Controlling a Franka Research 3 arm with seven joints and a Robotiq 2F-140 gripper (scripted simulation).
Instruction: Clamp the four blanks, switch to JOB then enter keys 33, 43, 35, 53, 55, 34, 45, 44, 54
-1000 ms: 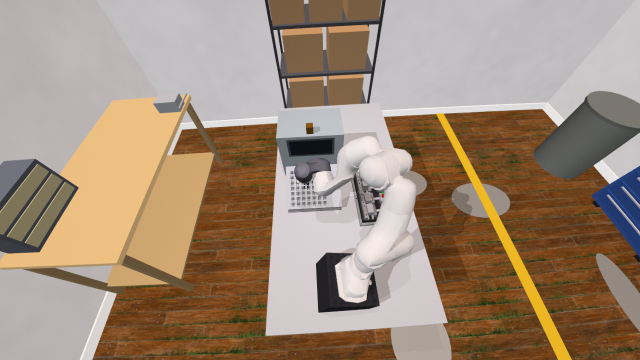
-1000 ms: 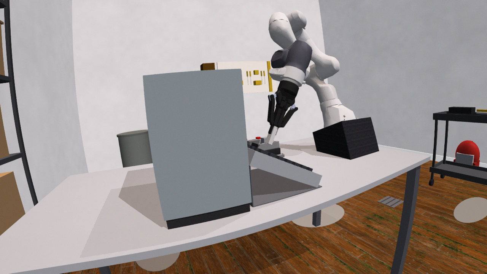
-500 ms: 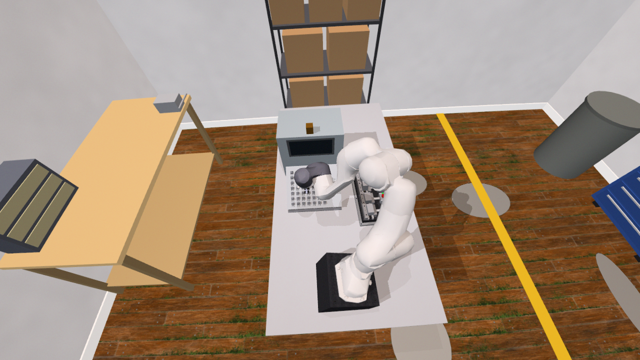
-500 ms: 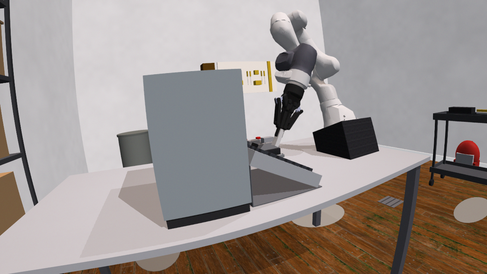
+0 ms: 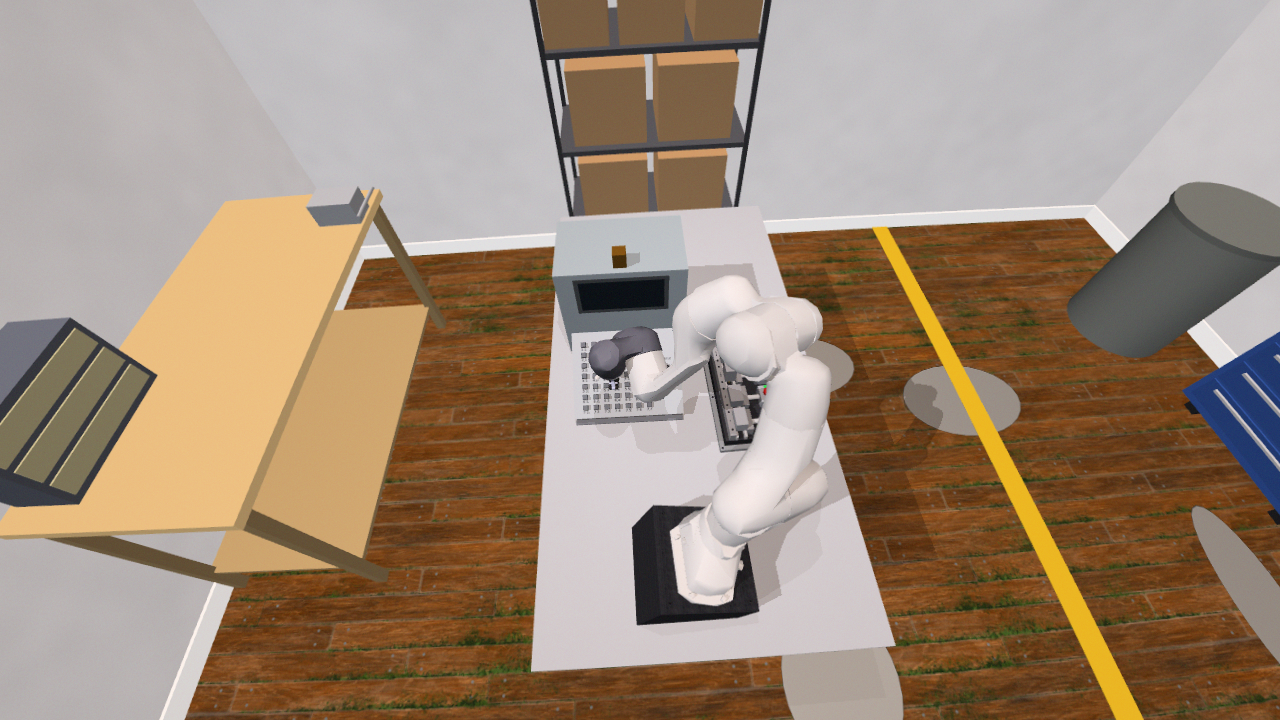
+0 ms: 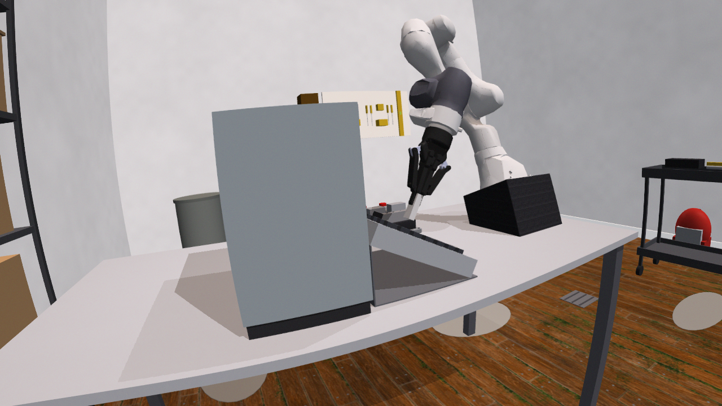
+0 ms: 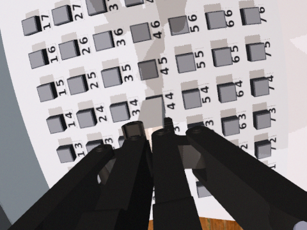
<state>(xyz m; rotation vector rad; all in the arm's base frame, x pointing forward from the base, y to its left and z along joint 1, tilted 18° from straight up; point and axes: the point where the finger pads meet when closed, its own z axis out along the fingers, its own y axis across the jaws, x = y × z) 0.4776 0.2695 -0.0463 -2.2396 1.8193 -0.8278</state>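
1. Black two-finger gripper (image 5: 613, 383) (image 6: 414, 207) (image 7: 155, 114): fingers together, over grey square key 44 (image 7: 155, 96); contact indeterminable.
2. Grey square key 45 (image 7: 148, 69): twelve o'clock from 44, wrist view, unlit.

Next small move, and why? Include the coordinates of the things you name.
Probably a short press onto 44 (image 7: 155, 96), if that key is due: the shut gripper (image 5: 613, 385) (image 6: 414, 207) (image 7: 155, 114) covers most of it, while 34 (image 7: 120, 112) and 54 (image 7: 192, 98) lie clear. Contact is hidden.
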